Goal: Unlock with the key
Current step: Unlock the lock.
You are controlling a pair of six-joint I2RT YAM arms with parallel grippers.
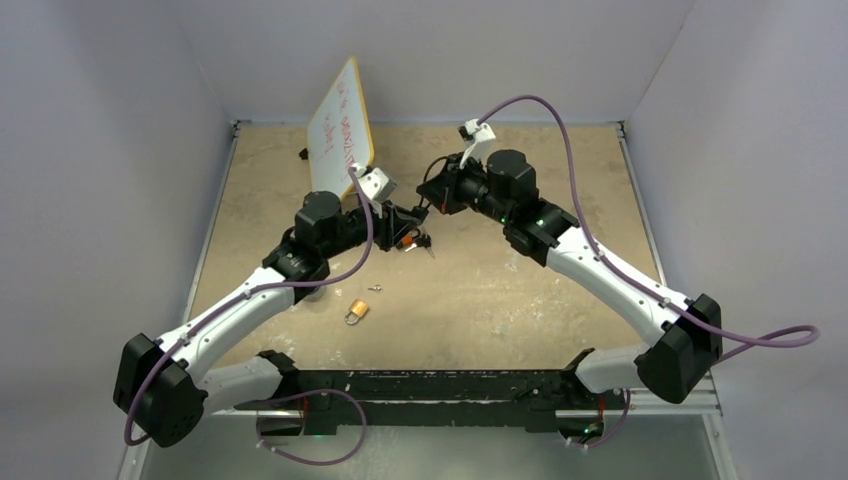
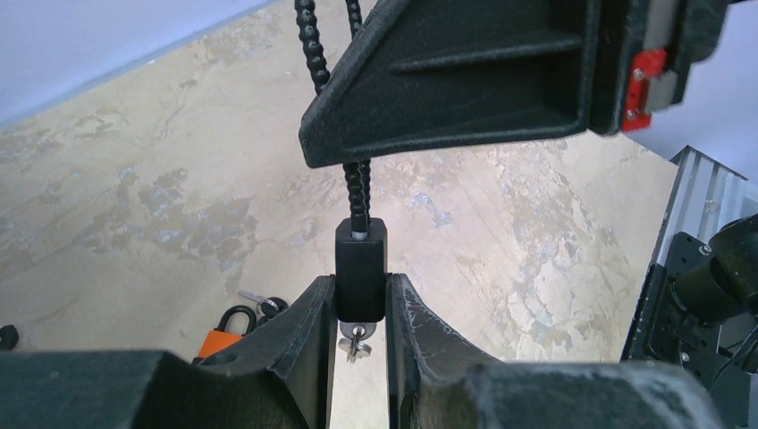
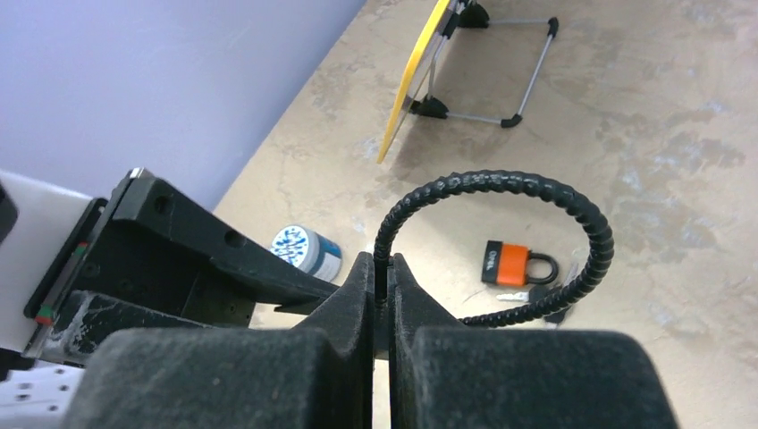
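A black cable lock hangs between my two grippers. My left gripper (image 2: 361, 304) is shut on its black lock body (image 2: 361, 259), with a silver key (image 2: 356, 341) sticking out of the body's underside. My right gripper (image 3: 383, 279) is shut on the ribbed black cable (image 3: 501, 183), which loops up and round to the right. In the top view both grippers meet above the table's middle, the left (image 1: 415, 232) just below the right (image 1: 438, 196). The right gripper's body (image 2: 465, 80) fills the top of the left wrist view.
An orange padlock (image 3: 509, 264) with loose keys (image 3: 529, 295) lies on the table under the grippers; it also shows in the left wrist view (image 2: 223, 335). A brass padlock (image 1: 356, 311) and small key (image 1: 376, 289) lie nearer. A yellow-edged whiteboard (image 1: 338, 125) stands at the back. A blue-white tub (image 3: 306, 250) sits nearby.
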